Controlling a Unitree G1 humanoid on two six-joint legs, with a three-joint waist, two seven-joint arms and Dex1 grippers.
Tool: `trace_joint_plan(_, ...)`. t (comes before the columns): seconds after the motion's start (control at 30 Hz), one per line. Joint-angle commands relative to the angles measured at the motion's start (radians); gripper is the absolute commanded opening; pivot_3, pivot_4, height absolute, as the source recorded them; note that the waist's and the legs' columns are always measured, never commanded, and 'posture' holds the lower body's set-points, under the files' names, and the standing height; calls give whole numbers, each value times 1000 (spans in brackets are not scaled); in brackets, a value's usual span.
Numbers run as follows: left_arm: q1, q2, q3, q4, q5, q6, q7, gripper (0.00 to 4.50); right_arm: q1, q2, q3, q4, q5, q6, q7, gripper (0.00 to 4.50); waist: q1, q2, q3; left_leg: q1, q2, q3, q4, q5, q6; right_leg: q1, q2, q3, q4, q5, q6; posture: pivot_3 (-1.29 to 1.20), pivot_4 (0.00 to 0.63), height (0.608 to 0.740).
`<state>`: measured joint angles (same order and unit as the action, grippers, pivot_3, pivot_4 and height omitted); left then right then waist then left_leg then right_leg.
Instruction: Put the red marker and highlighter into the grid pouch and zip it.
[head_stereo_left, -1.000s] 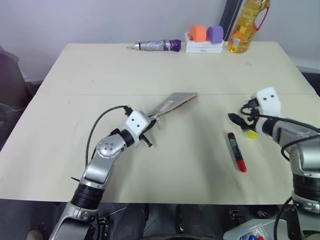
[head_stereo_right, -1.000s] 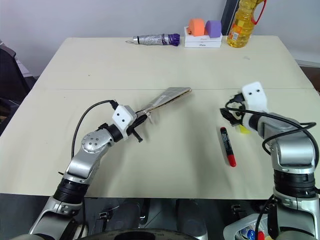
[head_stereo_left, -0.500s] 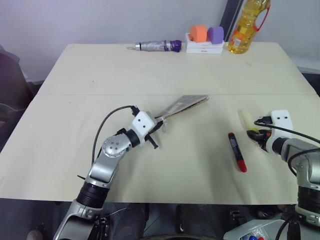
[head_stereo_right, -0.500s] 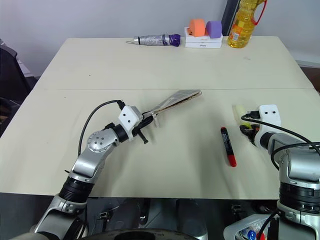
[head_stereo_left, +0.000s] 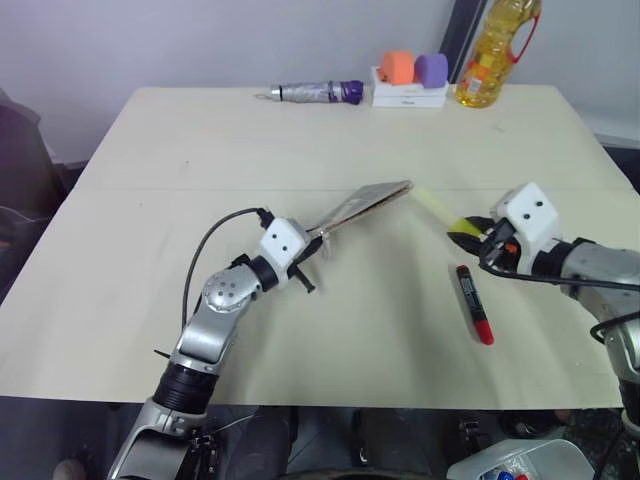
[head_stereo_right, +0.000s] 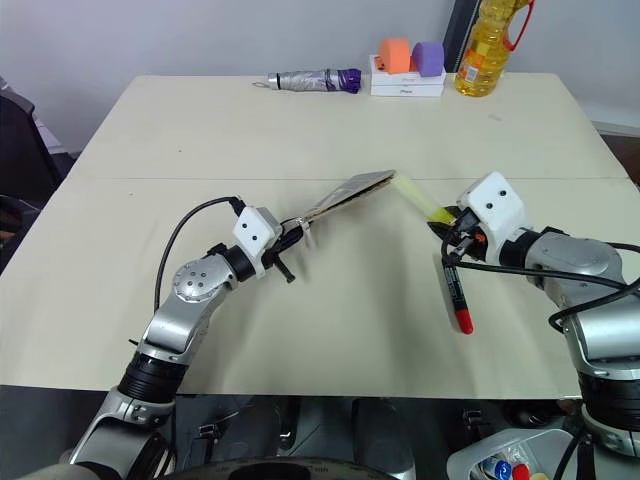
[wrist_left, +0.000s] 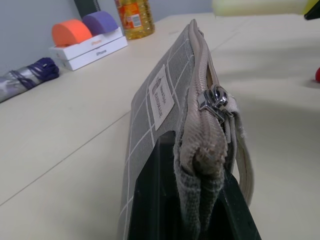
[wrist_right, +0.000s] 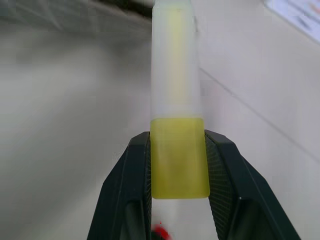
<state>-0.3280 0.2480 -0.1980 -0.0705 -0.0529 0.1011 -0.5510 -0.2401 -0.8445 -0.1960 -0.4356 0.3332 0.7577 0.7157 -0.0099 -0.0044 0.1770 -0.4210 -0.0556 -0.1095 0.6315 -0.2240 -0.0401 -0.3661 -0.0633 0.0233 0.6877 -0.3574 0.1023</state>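
My left gripper (head_stereo_left: 312, 243) is shut on one end of the grid pouch (head_stereo_left: 362, 200), holding it edge-up above the table; its zipper pull (wrist_left: 214, 98) and white label (wrist_left: 161, 96) face the left wrist camera. My right gripper (head_stereo_left: 470, 232) is shut on the bright cap of the highlighter (head_stereo_left: 433, 207), lifted off the table, its pale body pointing toward the pouch's far end (head_stereo_right: 375, 181). In the right wrist view the highlighter (wrist_right: 177, 110) sits between the black fingers (wrist_right: 131, 175). The red marker (head_stereo_left: 473, 302) lies on the table below the right gripper.
At the table's far edge sit a purple-and-silver tube (head_stereo_left: 315, 92), a white box (head_stereo_left: 408, 94) with an orange and a purple roll on it, and a yellow oil bottle (head_stereo_left: 492, 50). A seam runs across the tabletop (head_stereo_left: 200, 188).
My right gripper closed on the highlighter, lifted it off the table and swung left toward the pouch, turning so the highlighter points at it. The left gripper and pouch hardly moved.
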Motion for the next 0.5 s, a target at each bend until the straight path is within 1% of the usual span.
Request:
trace_joint_plan(0.03,-6,-4,11,-13,-7,-14,6,0,-26,5,14,-40,20,9,-6,888,0,0,0,0,0,0,0,0,0,0,0,0,0,0,0,0,150,740)
trace_joint_plan(0.5,9,0,9,-40,-15,-8,2,0,-69,5,107,14,-3,-5,-2,888,-2,0,0,0,0,0,0,0,0,0,0,0,0,0,0,0,150,740)
